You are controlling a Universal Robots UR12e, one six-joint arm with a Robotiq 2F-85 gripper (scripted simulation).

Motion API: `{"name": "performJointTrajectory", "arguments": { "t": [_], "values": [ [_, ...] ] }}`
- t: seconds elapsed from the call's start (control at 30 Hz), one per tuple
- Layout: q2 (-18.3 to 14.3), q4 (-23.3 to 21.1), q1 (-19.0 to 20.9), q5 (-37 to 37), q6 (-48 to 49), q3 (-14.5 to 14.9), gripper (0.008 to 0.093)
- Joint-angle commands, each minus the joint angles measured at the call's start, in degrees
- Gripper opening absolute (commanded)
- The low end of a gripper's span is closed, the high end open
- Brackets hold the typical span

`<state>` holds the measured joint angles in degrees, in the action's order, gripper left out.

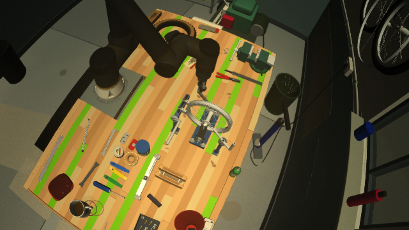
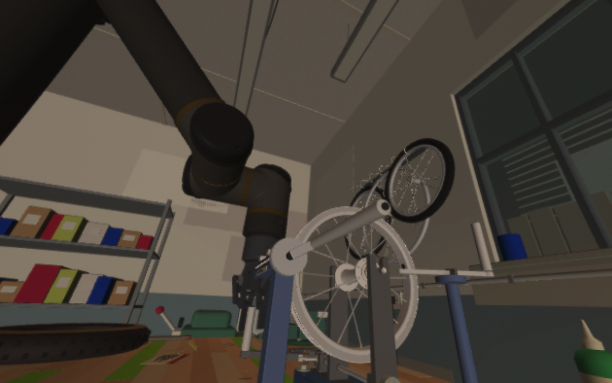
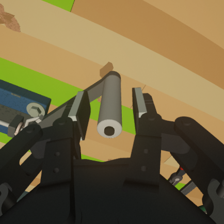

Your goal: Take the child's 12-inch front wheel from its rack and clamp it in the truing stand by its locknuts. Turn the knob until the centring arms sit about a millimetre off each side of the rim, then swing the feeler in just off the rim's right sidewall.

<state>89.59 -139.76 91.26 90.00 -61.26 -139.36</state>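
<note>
My gripper [image 3: 111, 103] is open and holds nothing; a grey cylindrical handle [image 3: 110, 103] on a flat arm stands between its fingers with room on either side. The gripper [image 1: 202, 88] hangs at the far end of the blue truing stand [image 1: 200, 135] in the middle of the bench. The small silver-rimmed wheel [image 1: 209, 114] sits upright in the stand [image 2: 277, 311], its hub [image 2: 350, 276] between the uprights. From the second side camera the gripper [image 2: 247, 296] is low behind the stand's blue post, partly hidden.
Behind the stand lie red pliers [image 1: 223, 76], a file and a green vise [image 1: 255, 57]. Tools and tape rolls [image 1: 131, 158] crowd the near left of the bench. A dark bin [image 1: 282, 92] and a pump stand off the right edge.
</note>
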Motion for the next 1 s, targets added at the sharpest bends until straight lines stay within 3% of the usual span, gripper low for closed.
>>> {"name": "performJointTrajectory", "arguments": {
  "t": [0.0, 0.4, 0.97],
  "values": [
    [0.0, 0.0, 0.0, 0.0, 0.0, 0.1, 0.0440],
    [0.0, -0.1, 0.0, 0.0, 0.0, 0.0, 0.0440],
    [0.0, -0.1, 0.0, 0.0, 0.0, 0.0, 0.0105]
  ]
}}
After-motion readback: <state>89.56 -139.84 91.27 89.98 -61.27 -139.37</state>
